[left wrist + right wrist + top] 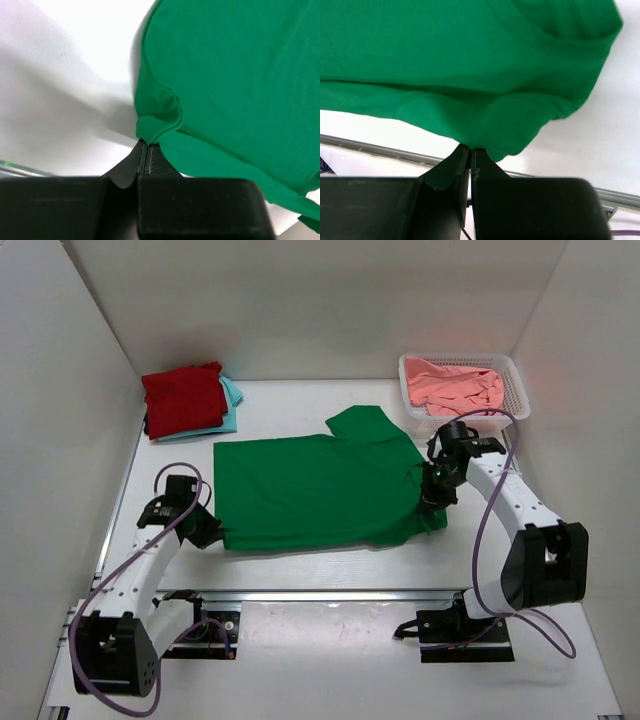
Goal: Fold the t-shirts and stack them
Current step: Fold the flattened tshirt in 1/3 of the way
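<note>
A bright green t-shirt lies spread on the white table, one sleeve pointing to the back. My left gripper is shut on its near-left corner; the left wrist view shows the cloth bunched at the closed fingertips. My right gripper is shut on its near-right edge; the right wrist view shows the cloth pinched at the tips. A folded dark red t-shirt lies on a pale turquoise t-shirt at the back left. A salmon pink t-shirt lies crumpled in the basket.
A white mesh basket stands at the back right, close behind my right arm. White walls enclose the table on three sides. A metal rail runs along the near edge.
</note>
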